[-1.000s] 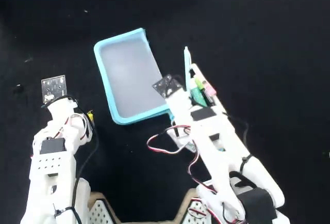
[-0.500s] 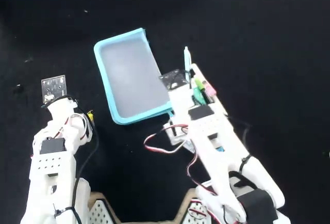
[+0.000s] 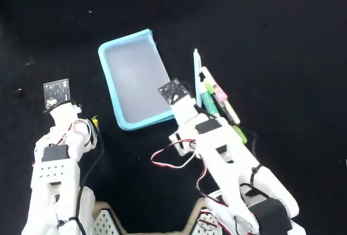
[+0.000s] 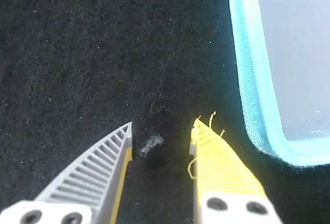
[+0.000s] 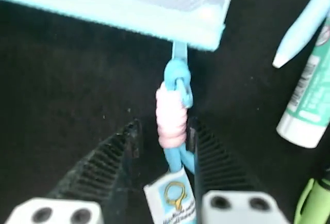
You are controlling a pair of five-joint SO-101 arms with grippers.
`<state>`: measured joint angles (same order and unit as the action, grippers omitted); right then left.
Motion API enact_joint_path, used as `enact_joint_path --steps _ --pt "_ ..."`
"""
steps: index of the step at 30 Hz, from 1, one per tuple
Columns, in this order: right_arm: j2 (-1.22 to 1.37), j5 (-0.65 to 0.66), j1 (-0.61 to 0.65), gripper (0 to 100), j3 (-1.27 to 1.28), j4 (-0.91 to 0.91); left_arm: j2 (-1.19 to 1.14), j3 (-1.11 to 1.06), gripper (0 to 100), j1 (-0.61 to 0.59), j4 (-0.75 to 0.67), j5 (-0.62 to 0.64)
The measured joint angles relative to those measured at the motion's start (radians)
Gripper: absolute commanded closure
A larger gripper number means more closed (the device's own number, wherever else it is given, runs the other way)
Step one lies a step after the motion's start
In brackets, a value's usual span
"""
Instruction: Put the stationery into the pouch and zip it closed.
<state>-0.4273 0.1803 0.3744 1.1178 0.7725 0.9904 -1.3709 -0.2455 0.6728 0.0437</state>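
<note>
Black cloth table (image 3: 282,40): at near left, the left gripper (image 4: 163,126) hangs partly open over the cloth. The right gripper (image 5: 163,125) is narrowly open around a pink-wrapped blue zipper pull (image 5: 172,115), not clamped. Beyond lies the flat translucent turquoise-edged pouch (image 3: 138,78), with pastel pens and markers (image 3: 214,94) loose just to its right.

My right arm (image 3: 214,137) draws back toward 7 o'clock, undoing the nudge toward 1 o'clock it made half a second ago. Its wrist plate (image 3: 172,90) sits again over the pouch's (image 3: 135,78) edge near the 5 o'clock corner. The arm's body now lies further toward 8 o'clock, so it uncovers more stationery: a longer stretch of the white pen (image 3: 227,108), and a green marker (image 3: 239,135) at its 5 o'clock end.
</note>
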Motion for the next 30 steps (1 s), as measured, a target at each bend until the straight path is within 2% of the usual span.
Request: enact_joint_path --steps 1,6,14,22,30 --pt "0.000 0.012 0.000 99.5 0.000 0.012 0.000 0.000 82 0.000 0.000 0.000" --pt "0.000 0.120 -0.025 98.8 0.000 0.035 0.000 0.000 82 0.000 0.000 0.000" --pt "0.000 0.141 -0.196 98.7 -0.110 0.222 0.000 -0.017 82 0.000 0.000 0.000" --pt "0.000 0.146 -0.207 98.8 -0.178 0.396 0.000 -0.017 82 0.000 0.000 0.000" --pt "-0.014 0.293 -0.207 98.8 -0.253 0.485 0.000 -0.017 82 0.000 0.000 0.000"
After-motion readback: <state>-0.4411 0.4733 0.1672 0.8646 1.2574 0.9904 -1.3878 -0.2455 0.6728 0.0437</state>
